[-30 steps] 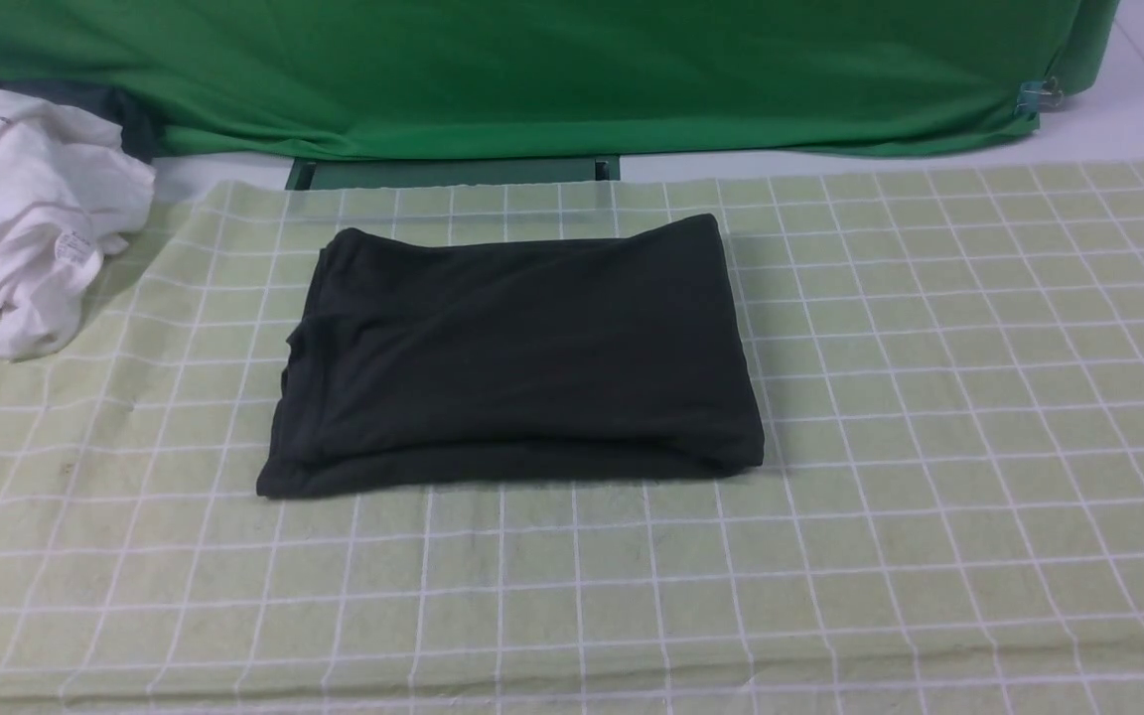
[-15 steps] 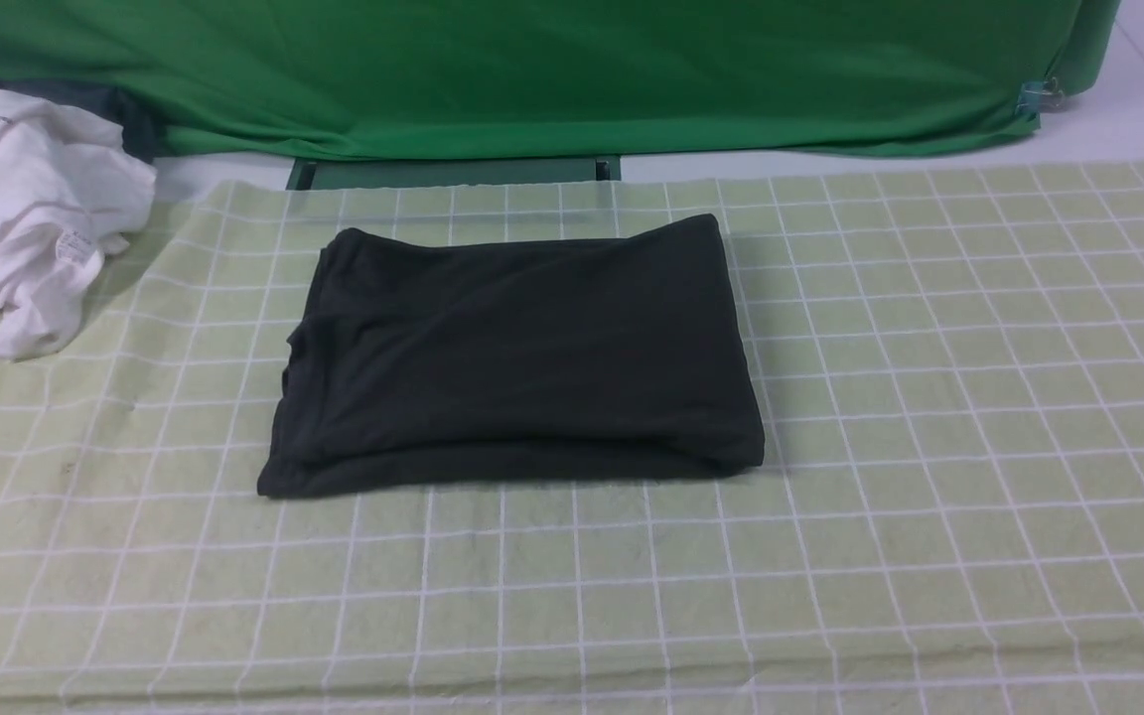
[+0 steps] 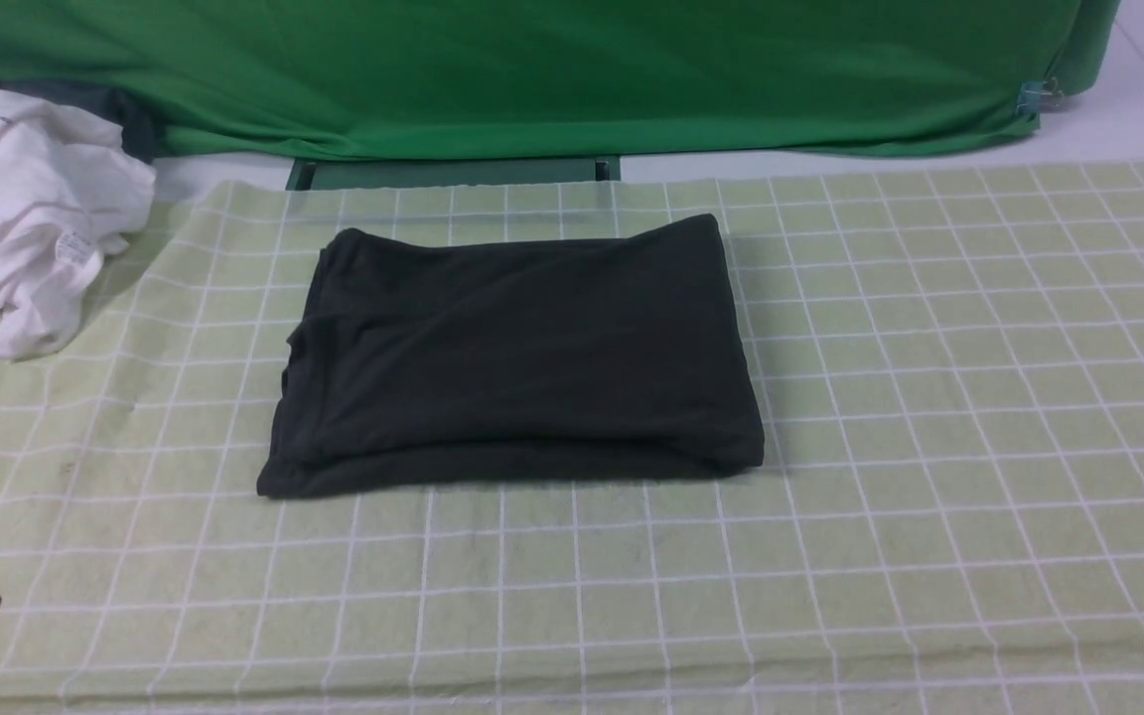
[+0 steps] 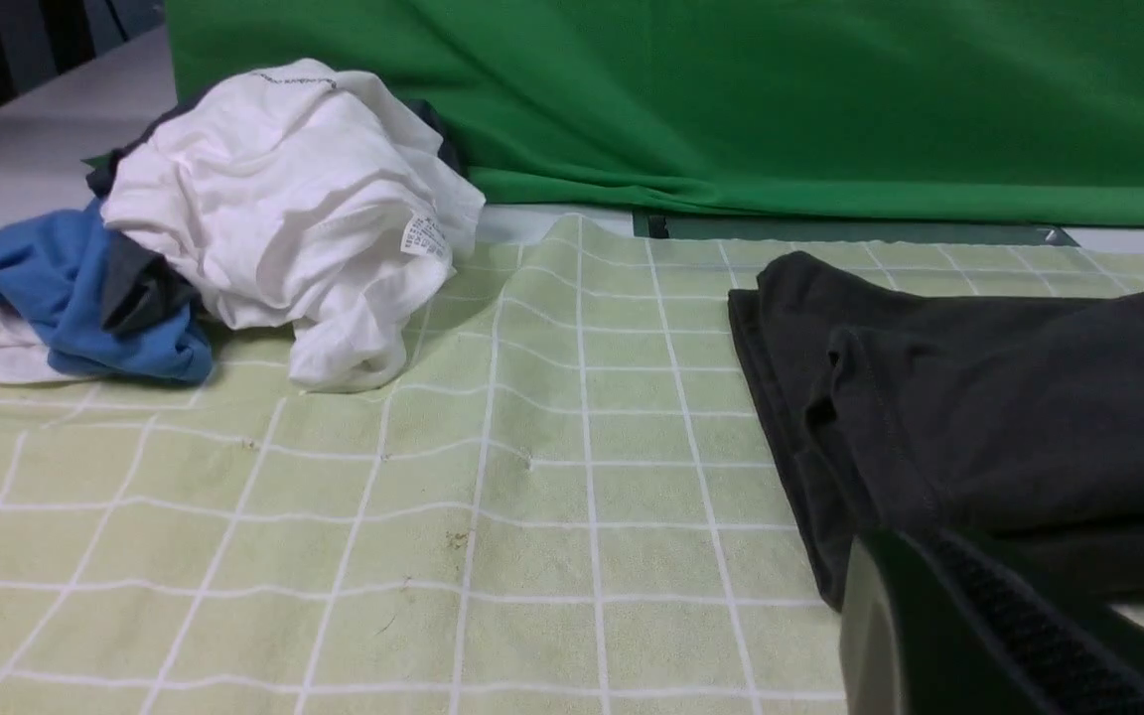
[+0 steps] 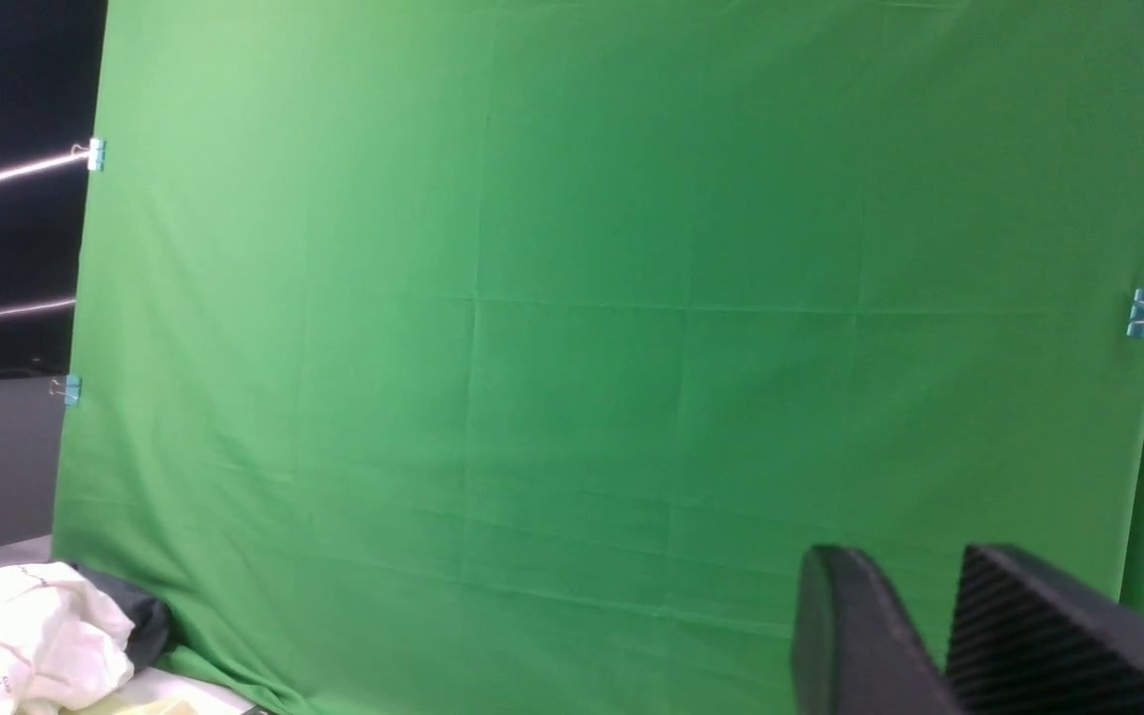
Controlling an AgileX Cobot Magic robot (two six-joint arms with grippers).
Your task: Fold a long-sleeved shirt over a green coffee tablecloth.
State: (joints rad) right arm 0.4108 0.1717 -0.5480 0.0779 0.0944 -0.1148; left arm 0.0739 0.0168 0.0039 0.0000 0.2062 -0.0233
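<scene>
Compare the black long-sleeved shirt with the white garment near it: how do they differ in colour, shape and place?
The long-sleeved shirt is black; the white garment is white with a small label. The shirt lies folded into a flat rectangle; the garment is crumpled in a heap. The shirt sits mid-cloth; the garment sits at the far left edge, partly off it. Both rest on the green coffee tablecloth, apart from each other.

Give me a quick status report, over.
Left gripper shut; right gripper slightly open, empty. Shirt folded flat on tablecloth. White garment far left, not in the way.
</scene>
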